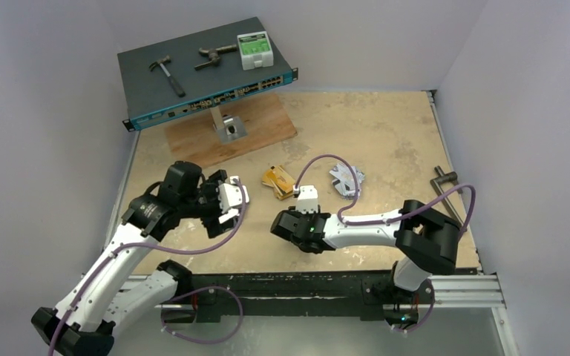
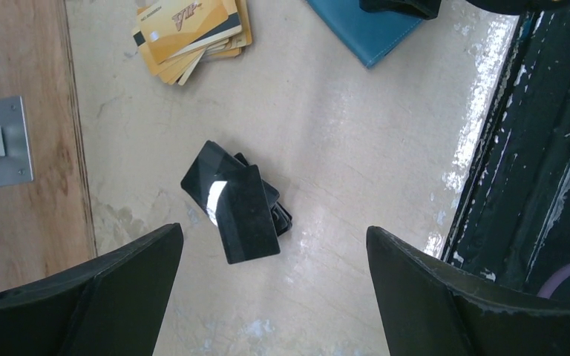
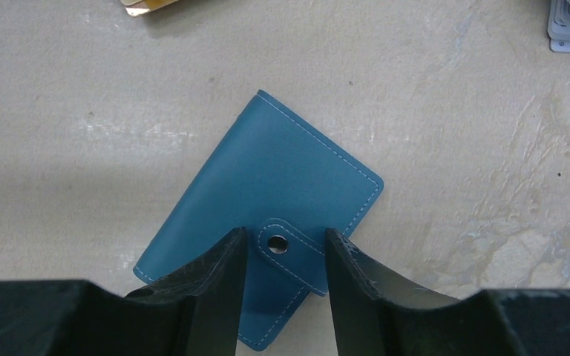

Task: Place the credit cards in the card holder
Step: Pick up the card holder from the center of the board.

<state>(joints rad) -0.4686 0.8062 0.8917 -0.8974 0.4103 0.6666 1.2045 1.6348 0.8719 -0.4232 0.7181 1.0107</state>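
The closed card holder (image 3: 267, 170) lies flat mid-table, directly under the right gripper (image 3: 285, 239). That gripper's jaws stand apart astride the snap tab (image 3: 302, 261), and the holder's long axis runs slantwise to them. The right arm is clearly the nearer to it. The left gripper (image 2: 271, 245), its jaws wide apart, hovers to the left over the black cards (image 2: 241, 204), with the gold cards (image 2: 193, 30) farther off.

Pale lilac walls (image 1: 44, 74) enclose a scuffed beige tabletop (image 1: 386, 141), wooden board (image 1: 267, 122) behind.
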